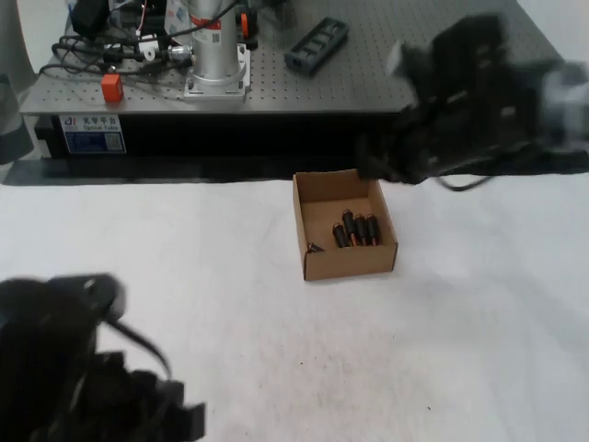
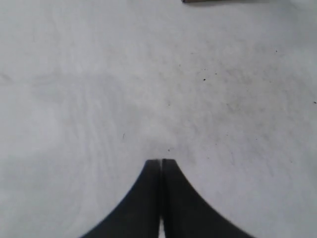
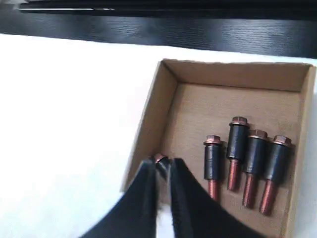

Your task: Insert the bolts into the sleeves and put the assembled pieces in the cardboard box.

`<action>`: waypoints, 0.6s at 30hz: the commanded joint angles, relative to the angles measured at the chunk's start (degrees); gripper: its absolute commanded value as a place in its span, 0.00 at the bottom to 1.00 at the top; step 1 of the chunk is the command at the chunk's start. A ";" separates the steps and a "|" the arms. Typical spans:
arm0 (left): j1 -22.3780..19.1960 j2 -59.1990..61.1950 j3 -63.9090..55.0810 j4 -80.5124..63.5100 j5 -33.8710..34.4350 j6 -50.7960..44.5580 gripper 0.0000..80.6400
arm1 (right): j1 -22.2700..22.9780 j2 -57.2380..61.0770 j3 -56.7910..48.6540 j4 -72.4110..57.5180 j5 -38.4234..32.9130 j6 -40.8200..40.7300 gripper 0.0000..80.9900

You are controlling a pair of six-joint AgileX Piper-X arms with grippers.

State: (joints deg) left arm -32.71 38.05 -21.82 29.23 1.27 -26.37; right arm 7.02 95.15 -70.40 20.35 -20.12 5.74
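Observation:
The open cardboard box (image 1: 349, 265) stands mid-bench on the white cloth. Inside it lie several assembled pieces (image 3: 247, 153), copper bolts in black sleeves, side by side (image 1: 355, 230). One more small piece (image 1: 315, 247) lies apart in the box's near-left corner. Its copper head (image 3: 159, 158) peeks out behind my right gripper (image 3: 164, 164), which hangs shut above that corner. The right arm (image 1: 469, 101) is raised behind and right of the box. My left gripper (image 2: 161, 162) is shut with nothing in it, over bare cloth. The left arm (image 1: 64, 368) sits at the near left.
A perforated metal table (image 1: 386, 74) with a black front edge runs along the back. It carries a metal post (image 1: 213, 46), an orange block (image 1: 111, 87), cables and a black tray (image 1: 316, 43). White cloth (image 1: 230, 322) surrounds the box.

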 commanded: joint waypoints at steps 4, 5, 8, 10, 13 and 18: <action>0.09 -4.65 2.11 1.64 -3.69 -1.10 0.01 | -1.59 -23.13 19.60 5.80 -4.64 2.07 0.04; 0.09 -5.97 2.68 1.63 -3.88 -1.10 0.01 | -2.04 -26.87 21.93 7.00 -6.61 6.52 0.04; 0.09 -8.83 3.65 1.78 -4.11 -0.94 0.01 | -3.75 -35.14 27.05 9.94 -15.65 21.06 0.04; 0.09 -10.18 4.06 1.78 -4.11 0.91 0.01 | -4.35 -38.81 30.15 8.49 -20.57 30.94 0.04; 0.09 -11.68 4.77 1.52 -5.20 4.62 0.01 | -4.18 -40.93 35.05 2.65 -26.01 46.76 0.04; 0.09 -13.03 5.34 1.65 -8.35 7.61 0.01 | -4.18 -41.08 40.66 -4.61 -36.29 61.82 0.04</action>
State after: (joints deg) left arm -32.71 25.47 -16.41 31.22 -5.45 -20.13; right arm 2.98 54.36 -30.26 18.17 -53.10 63.91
